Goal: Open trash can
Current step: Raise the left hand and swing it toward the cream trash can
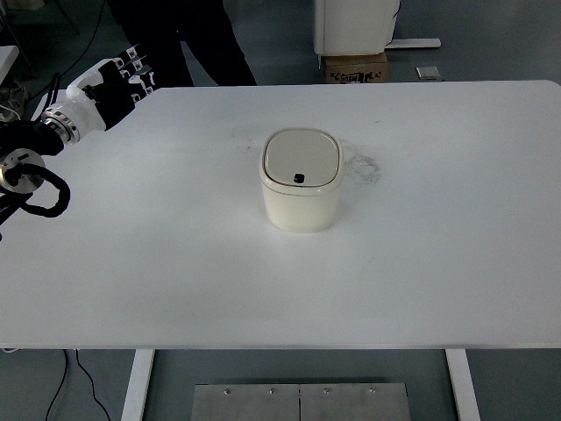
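Note:
A small cream trash can (300, 191) with rounded corners stands upright near the middle of the white table (175, 263). Its flat lid (301, 159) is down, with a small black button at the lid's front edge. My left hand (118, 81) hovers at the table's far left corner, well away from the can, fingers extended and relaxed, holding nothing. Its arm with black cabling comes in from the left edge. The right arm does not show.
A person's dark-clothed legs (188, 39) stand behind the table's far left edge, close to my left hand. A cardboard box (355, 67) and a white unit sit on the floor beyond the far edge. Faint smudges mark the tabletop right of the can.

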Controlling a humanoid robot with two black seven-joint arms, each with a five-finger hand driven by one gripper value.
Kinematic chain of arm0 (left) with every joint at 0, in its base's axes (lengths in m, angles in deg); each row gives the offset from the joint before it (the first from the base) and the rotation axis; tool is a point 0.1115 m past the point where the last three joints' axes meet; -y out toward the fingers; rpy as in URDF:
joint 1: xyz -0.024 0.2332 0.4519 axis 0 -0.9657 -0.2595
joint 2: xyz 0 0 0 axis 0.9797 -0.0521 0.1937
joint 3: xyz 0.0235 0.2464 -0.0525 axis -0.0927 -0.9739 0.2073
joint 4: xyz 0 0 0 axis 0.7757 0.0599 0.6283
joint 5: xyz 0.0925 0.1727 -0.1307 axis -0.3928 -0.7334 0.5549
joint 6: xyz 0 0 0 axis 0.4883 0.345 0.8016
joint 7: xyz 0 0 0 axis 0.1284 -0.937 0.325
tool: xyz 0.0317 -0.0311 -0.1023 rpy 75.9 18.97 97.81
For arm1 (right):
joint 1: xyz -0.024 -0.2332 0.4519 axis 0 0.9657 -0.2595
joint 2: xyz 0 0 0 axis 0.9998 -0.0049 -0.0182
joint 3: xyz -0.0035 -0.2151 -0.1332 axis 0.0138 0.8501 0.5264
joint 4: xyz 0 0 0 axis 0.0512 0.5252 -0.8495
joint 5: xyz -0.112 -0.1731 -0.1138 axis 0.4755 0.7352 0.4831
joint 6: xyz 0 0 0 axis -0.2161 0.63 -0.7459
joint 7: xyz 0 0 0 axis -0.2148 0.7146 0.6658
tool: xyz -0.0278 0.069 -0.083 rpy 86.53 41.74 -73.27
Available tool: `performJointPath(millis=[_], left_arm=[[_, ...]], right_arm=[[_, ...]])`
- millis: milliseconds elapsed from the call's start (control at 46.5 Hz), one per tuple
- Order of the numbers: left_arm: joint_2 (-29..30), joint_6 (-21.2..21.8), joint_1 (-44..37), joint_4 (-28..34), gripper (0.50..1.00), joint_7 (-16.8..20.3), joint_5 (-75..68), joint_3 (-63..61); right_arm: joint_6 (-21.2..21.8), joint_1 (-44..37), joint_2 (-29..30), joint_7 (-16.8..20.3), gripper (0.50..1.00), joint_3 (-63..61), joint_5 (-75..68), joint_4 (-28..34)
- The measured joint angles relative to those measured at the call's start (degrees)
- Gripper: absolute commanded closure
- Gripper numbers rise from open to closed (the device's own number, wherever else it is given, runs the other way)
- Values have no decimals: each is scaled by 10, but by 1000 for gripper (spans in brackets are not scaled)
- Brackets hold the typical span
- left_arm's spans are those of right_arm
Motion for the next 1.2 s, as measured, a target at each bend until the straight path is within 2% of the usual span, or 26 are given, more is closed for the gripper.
performJointPath(millis=[301, 430, 538, 581, 753, 989, 1204], left_arm=[[17, -7, 57, -69, 500, -2, -135, -69], [23, -17, 92, -92, 500, -21, -202, -104], [25, -56, 121, -95, 500, -37, -238, -116], [25, -96, 143, -95, 500, -46, -271, -121], [21, -176, 192, -95, 500, -52, -368, -123], [12, -182, 240, -95, 500, -53, -464, -122], [-25, -182, 249, -95, 500, -53, -517, -122]], right_arm=[[0, 0, 0, 0, 509, 0, 0, 0], [0, 0, 0, 0, 509, 0, 0, 0], [0, 0, 0, 0, 509, 0, 0, 0], [0, 0, 0, 0, 509, 0, 0, 0], [0, 0, 0, 0, 509, 0, 0, 0], [0, 0, 0, 0, 509, 0, 0, 0], [0, 0, 0, 0, 509, 0, 0, 0]])
